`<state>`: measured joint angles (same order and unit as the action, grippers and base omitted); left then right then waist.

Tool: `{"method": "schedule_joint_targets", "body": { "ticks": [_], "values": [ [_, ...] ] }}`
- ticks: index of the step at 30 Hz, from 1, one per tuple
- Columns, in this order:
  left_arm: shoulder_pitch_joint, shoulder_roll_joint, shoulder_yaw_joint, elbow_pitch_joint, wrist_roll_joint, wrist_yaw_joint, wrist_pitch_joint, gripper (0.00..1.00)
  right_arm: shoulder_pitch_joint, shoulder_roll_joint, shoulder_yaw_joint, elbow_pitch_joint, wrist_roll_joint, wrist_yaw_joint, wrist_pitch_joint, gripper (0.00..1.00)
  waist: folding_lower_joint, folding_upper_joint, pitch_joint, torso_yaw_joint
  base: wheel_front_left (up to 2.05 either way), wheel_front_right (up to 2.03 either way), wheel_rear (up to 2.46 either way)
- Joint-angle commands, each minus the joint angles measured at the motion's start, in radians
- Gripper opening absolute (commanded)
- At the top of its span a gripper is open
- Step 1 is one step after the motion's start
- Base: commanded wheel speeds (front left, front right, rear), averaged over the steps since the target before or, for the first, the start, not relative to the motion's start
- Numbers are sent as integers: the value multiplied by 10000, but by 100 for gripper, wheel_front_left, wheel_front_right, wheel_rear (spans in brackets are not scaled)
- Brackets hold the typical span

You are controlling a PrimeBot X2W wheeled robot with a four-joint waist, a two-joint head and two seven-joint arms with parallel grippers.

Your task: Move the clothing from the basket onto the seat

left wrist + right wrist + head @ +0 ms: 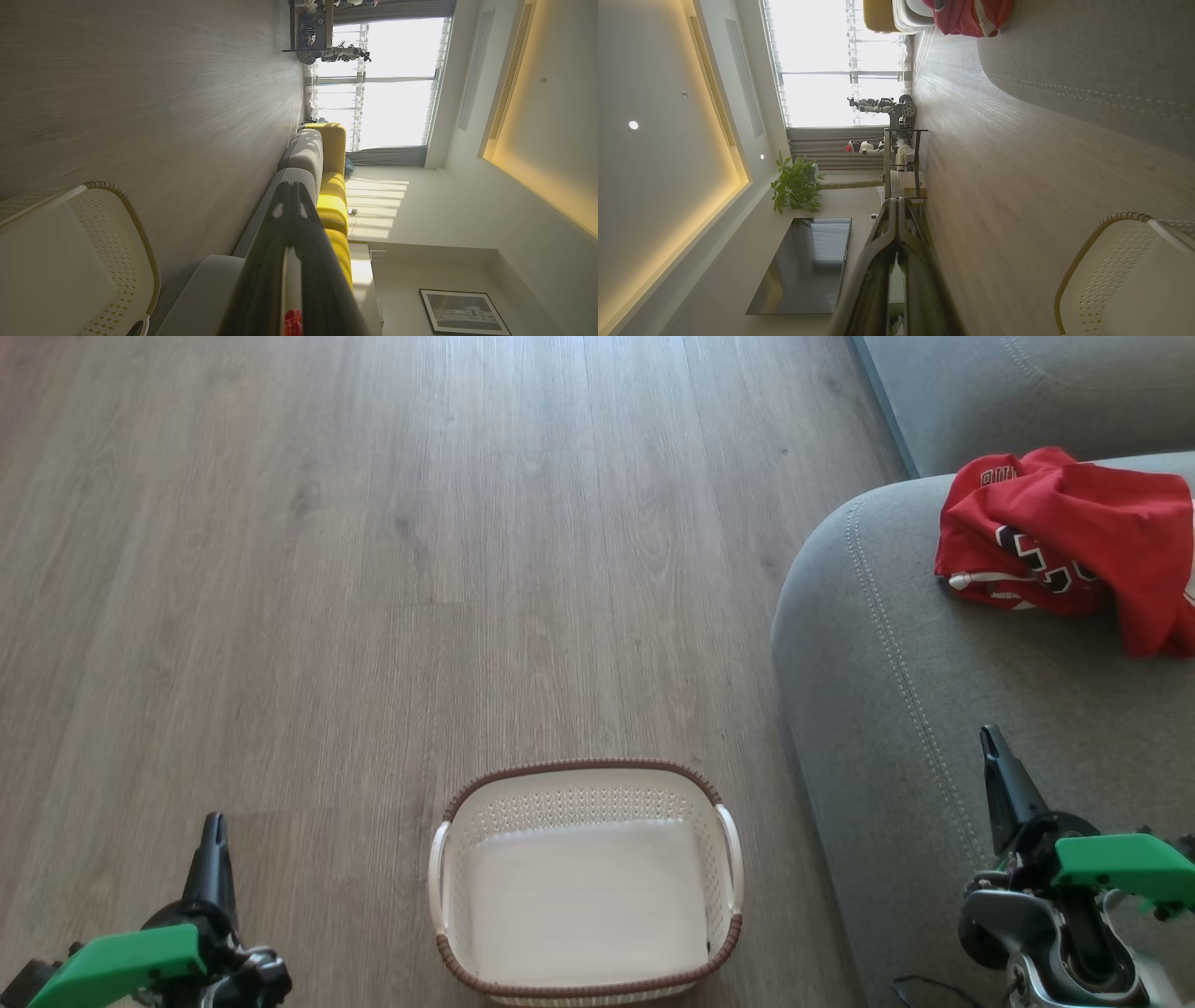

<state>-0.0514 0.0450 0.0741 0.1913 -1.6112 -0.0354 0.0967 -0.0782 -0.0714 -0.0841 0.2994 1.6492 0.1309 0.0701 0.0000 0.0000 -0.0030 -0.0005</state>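
The red jersey clothing (pixel 1074 541) lies crumpled on the grey sofa seat (pixel 896 691) at the upper right; the right wrist view catches it (pixel 966 16) at its top edge. The cream basket (pixel 586 782) with the brown rim stands on the floor at bottom centre, nothing in it. It also edges into the left wrist view (pixel 107 242) and the right wrist view (pixel 1101 261). My left gripper (pixel 215 826) is at the lower left, shut and holding nothing (pixel 292 186). My right gripper (pixel 990 737) hangs over the sofa's front, shut and holding nothing (pixel 896 201).
Wooden floor (pixel 373 569) stretches wide to the left and beyond the basket. Farther off are yellow sofa cushions (pixel 334 205), a metal rack with robot parts (pixel 901 154), a potted plant (pixel 796 186) and a dark television (pixel 808 266).
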Motion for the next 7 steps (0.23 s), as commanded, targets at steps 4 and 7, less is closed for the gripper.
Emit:
{"method": "schedule_joint_targets", "body": {
  "ticks": [4,7],
  "values": [
    [-501,108,348,-373,-32,-89,92,0,-500,-261,292,-403,119,-2,-33,0,0,0,0,1,0,0,0],
    [-501,107,350,-373,-31,-89,93,0,-498,-280,318,-406,142,-2,-54,0,0,0,0,1,0,0,0]
  ]
}}
